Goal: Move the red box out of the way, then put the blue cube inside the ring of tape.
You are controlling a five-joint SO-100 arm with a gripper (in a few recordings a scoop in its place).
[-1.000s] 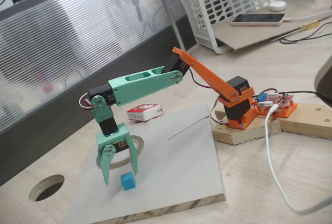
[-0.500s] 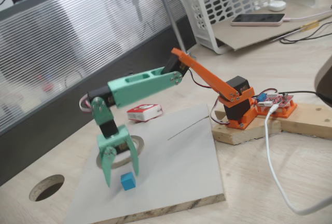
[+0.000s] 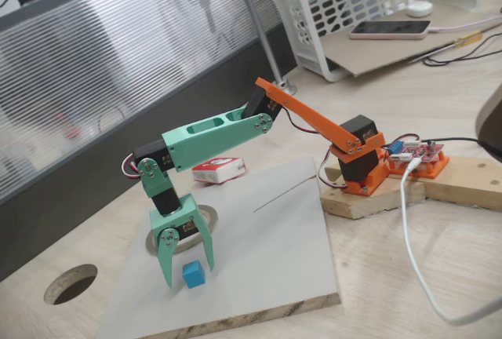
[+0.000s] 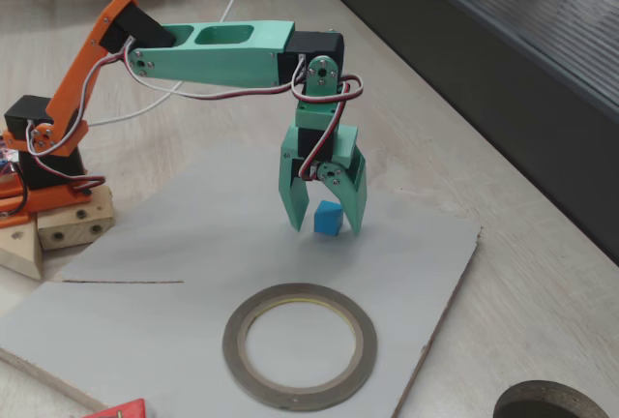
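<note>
The mint-green tool (image 4: 325, 226) is showing beside the bright-blue cube (image 4: 327, 217); the ring of tape (image 4: 300, 343) is looking grey-tan with a yellowish inner rim; the red-and-white box (image 3: 218, 169) is lying on the pale wood surface (image 3: 439, 276).

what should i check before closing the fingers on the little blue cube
1. Small bright-blue cube sits between the two green fingers: ok.
2. Gripper is open wide enough to straddle it: ok.
3. Fingertips low enough, at the grey board: appears so in both fixed views, contact cannot tell.
4. Cube centred between the fingers: cannot tell; in a fixed view it sits nearer the right finger.
5. Flat red-and-white cardboard box lies off the board, away from the grey-tan ring of tape: ok.
6. Ring opening is free: ok.
</note>
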